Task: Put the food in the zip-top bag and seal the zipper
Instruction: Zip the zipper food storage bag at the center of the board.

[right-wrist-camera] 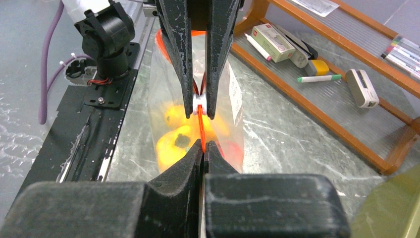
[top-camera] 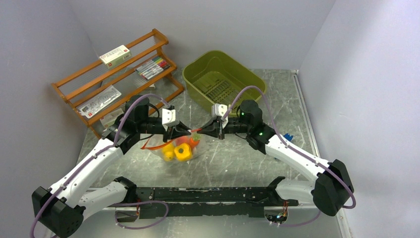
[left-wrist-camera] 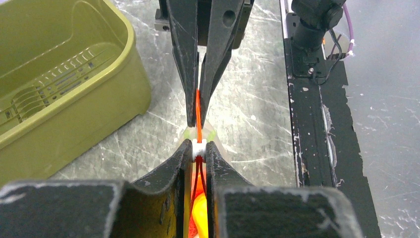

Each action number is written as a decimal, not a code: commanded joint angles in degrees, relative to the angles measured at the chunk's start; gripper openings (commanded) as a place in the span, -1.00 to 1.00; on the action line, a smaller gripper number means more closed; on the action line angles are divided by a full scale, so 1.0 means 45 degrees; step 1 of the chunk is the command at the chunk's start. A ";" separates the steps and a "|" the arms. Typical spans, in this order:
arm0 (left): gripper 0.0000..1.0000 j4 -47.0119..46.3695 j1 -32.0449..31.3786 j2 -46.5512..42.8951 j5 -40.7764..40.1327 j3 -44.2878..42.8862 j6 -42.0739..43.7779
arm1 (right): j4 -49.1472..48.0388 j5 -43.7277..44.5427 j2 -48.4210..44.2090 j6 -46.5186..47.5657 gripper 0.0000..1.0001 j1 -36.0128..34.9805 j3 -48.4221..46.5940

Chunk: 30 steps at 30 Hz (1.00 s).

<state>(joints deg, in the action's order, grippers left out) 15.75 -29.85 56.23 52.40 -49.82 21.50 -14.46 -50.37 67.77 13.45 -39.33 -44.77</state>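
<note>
The food [top-camera: 178, 150] lies inside the zip-top bag [right-wrist-camera: 232, 97], held at mid-table [top-camera: 237, 163]. The left gripper [top-camera: 174, 134] is clamped on the zipper [right-wrist-camera: 201, 130] at its white slider [right-wrist-camera: 199, 101], and the right gripper [top-camera: 205, 131] pinches the strip just beside it; filling looks done, sealing probably unfinished

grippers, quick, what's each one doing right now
left gripper: closed, pinching the zipper
right gripper: closed, pinching the same zipper right next to the left one
</note>
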 commanded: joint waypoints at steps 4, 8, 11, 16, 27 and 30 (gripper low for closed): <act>-0.86 0.0816 -0.0027 -0.0220 -0.0347 0.0094 0.0862 | -0.0349 0.0164 -0.0581 -0.0318 -1.00 0.0827 0.0551; -0.86 0.1234 -0.0025 -0.0244 -0.0523 0.0167 0.1202 | -0.0168 0.0092 -0.0710 -0.0234 -1.00 0.1169 0.0763; -0.86 0.1270 -0.0028 -0.0334 -0.0551 0.0284 0.1282 | -0.0002 -0.0026 -0.0794 -0.0041 -1.00 0.1179 0.0828; -0.86 0.1496 -0.0028 -0.0492 -0.0716 0.0506 0.1413 | 0.0309 0.0223 -0.1084 0.0110 -1.00 0.1195 0.0848; -0.86 0.1010 -0.0027 -0.0713 -0.0638 0.0656 0.0947 | 0.2206 0.0415 -0.1035 0.1297 -0.48 0.1145 0.0378; -0.86 0.0735 -0.0028 -0.0568 -0.0395 0.0578 0.0807 | 0.3320 0.0871 -0.0917 0.1782 -0.25 0.0773 -0.0453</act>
<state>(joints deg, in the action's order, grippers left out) 20.01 -29.85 53.34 49.10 -46.74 25.91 -7.05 -49.06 63.46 16.60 -34.50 -41.69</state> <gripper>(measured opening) 0.107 0.302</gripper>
